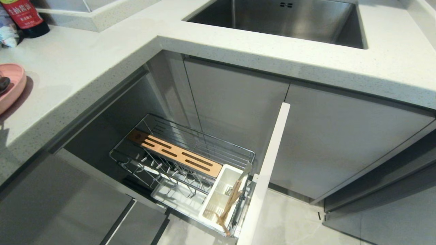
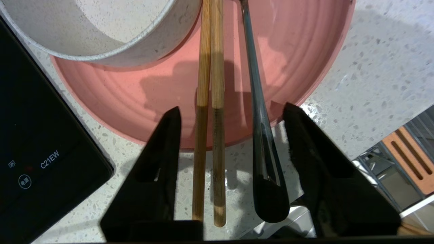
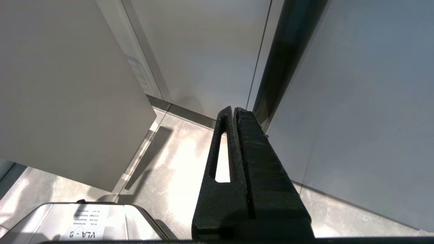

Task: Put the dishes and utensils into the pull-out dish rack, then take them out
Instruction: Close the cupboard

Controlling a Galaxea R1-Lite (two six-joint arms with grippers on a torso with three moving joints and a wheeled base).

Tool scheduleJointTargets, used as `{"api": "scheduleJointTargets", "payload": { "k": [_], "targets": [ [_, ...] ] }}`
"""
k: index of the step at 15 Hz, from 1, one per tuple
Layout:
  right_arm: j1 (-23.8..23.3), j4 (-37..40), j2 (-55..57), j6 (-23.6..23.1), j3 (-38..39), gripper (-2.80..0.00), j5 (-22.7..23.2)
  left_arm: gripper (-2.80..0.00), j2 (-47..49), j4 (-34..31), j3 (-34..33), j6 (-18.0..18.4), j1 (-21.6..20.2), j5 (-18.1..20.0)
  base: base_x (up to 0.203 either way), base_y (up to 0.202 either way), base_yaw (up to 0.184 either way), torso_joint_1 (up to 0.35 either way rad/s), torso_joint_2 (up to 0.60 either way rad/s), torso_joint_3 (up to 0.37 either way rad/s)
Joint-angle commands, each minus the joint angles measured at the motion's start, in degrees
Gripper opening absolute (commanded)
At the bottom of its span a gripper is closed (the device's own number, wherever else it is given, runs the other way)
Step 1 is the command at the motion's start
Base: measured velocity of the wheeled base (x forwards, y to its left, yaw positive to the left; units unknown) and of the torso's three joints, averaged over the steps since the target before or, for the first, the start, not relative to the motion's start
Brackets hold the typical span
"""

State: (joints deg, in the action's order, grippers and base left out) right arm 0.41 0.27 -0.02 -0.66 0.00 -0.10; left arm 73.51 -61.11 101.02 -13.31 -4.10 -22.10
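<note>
In the left wrist view my left gripper (image 2: pixel 231 108) stands open over the near rim of the pink plate (image 2: pixel 135 98) on the counter. Between its fingers lie the pair of wooden chopsticks (image 2: pixel 210 101) and the grey metal spoon (image 2: pixel 259 112), side by side, handle ends sticking out past the plate's rim. Neither finger touches them. The cream-white bowl (image 2: pixel 135 51) sits on the plate's far side. In the head view only the plate's edge (image 1: pixel 12 86) shows, at far left. The pull-out dish rack (image 1: pixel 146 136) stands pulled out below the counter. My right gripper (image 3: pixel 234 109) is shut, parked low beside cabinet doors.
A black cooktop (image 2: pixel 34 135) borders the plate. The rack's white utensil box (image 1: pixel 213 200) holds a bundle of chopsticks (image 1: pixel 229 204), behind the pale front panel (image 1: pixel 269 170). A sink (image 1: pixel 282 20) lies at the back, and a dark bottle (image 1: pixel 25 17) in the far left corner.
</note>
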Motion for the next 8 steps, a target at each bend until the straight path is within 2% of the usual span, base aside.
{"api": "scheduleJointTargets", "payload": {
  "k": [1,4,6,7,8],
  "targets": [
    [0.0,0.0,-0.1,0.0,0.0,-2.80,0.0,0.00,-0.1,0.2,0.1,-0.2,0.0,-0.1,0.000,0.000,0.000,0.000,0.00,0.000],
    [0.0,0.0,-0.1,0.0,0.0,-2.80,0.0,0.00,-1.2,8.3,-0.1,-0.9,0.1,0.2,0.000,0.000,0.000,0.000,0.00,0.000],
    [0.0,0.0,-0.1,0.0,0.0,-2.80,0.0,0.00,-2.8,15.8,-0.6,-3.5,0.4,0.2,0.000,0.000,0.000,0.000,0.00,0.000],
    [0.0,0.1,-0.1,0.0,0.0,-2.80,0.0,0.00,-3.4,17.3,-1.0,-4.4,0.7,0.2,0.000,0.000,0.000,0.000,0.00,0.000],
    [0.0,0.0,-0.1,0.0,0.0,-2.80,0.0,-2.80,-4.5,21.7,-2.2,-5.1,1.4,0.2,0.000,0.000,0.000,0.000,0.00,0.000]
  ]
}}
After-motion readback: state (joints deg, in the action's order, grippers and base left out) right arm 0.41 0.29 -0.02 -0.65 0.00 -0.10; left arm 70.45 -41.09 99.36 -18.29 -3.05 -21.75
